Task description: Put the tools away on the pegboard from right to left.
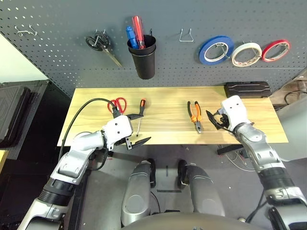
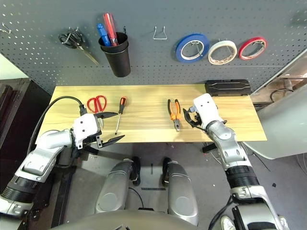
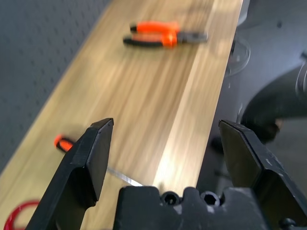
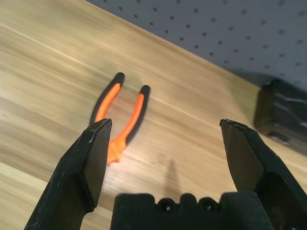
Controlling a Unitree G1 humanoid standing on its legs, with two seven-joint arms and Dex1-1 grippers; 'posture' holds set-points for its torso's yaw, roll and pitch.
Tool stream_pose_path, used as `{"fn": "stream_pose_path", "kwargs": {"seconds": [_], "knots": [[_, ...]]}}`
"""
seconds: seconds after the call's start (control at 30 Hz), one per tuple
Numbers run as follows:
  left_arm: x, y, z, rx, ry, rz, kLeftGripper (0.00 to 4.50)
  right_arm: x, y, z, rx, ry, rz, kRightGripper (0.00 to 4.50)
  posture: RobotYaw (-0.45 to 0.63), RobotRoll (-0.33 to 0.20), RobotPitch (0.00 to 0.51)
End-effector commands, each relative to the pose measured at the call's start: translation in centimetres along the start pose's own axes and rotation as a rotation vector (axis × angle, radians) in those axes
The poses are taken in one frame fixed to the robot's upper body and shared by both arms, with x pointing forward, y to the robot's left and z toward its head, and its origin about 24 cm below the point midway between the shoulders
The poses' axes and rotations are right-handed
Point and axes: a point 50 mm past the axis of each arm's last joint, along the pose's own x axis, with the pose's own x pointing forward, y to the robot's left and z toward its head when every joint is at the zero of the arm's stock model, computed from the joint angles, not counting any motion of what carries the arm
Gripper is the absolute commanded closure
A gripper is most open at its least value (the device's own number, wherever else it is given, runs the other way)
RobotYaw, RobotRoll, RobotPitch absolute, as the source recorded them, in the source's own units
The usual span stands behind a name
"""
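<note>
The right gripper (image 1: 214,120) stood with its two black fingers spread wide and nothing between them, hovering just right of the orange-and-black-handled pliers (image 1: 194,114) on the pale wooden table (image 1: 163,98). The left gripper (image 1: 135,128) was likewise spread wide and empty at the table's near edge, close to the slim screwdriver with an orange-red and black handle (image 1: 140,116) and the red-handled scissors (image 1: 118,104).

Three tools lay on the table: the scissors toward its left end, the screwdriver just right of them, and the pliers right of the table's middle, well apart from the other two. A flat black case (image 1: 247,89) sat at the table's far right corner.

Above the table rose the dark grey perforated pegboard (image 1: 57,52). One black cup (image 1: 143,58) hung above the table's left half and held two upright tools, one with a blue handle (image 1: 132,37) and one with a red handle (image 1: 138,31). Left of the cup hung one pair of black-handled scissors (image 1: 102,47). Above the table's right end hung three tape rolls in a row: blue (image 1: 216,49), white (image 1: 246,53) and red (image 1: 276,50). Between cup and rolls sat one bare wire hook (image 1: 186,35).
</note>
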Motion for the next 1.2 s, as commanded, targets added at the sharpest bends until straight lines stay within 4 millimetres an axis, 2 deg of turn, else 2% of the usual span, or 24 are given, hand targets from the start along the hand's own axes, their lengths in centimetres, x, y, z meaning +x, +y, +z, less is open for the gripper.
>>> {"fn": "stream_pose_path", "kwargs": {"seconds": [0.03, 0.5, 0.77, 1.2], "knots": [[0.2, 0.0, -0.6, 0.023, 0.055, -0.021, 0.00, 0.3, 0.3, -0.1, 0.048, 0.080, 0.004, 0.03, 0.12, 0.000, 0.291], [0.2, 0.4, -1.0, 0.082, 0.099, -0.059, 0.00, 3.7, 2.4, 2.1, 0.305, 0.331, -0.026, 0.03, 0.14, 0.000, 0.310], [0.1, 0.5, -1.0, 0.090, 0.108, -0.067, 0.00, 4.3, 3.5, 1.6, 0.318, 0.436, -0.039, 0.03, 0.15, 0.000, 0.324], [0.4, 0.3, -0.7, 0.078, 0.092, -0.065, 0.00, 5.5, 4.7, 0.1, 0.325, 0.514, -0.026, 0.03, 0.17, 0.000, 0.342]]}}
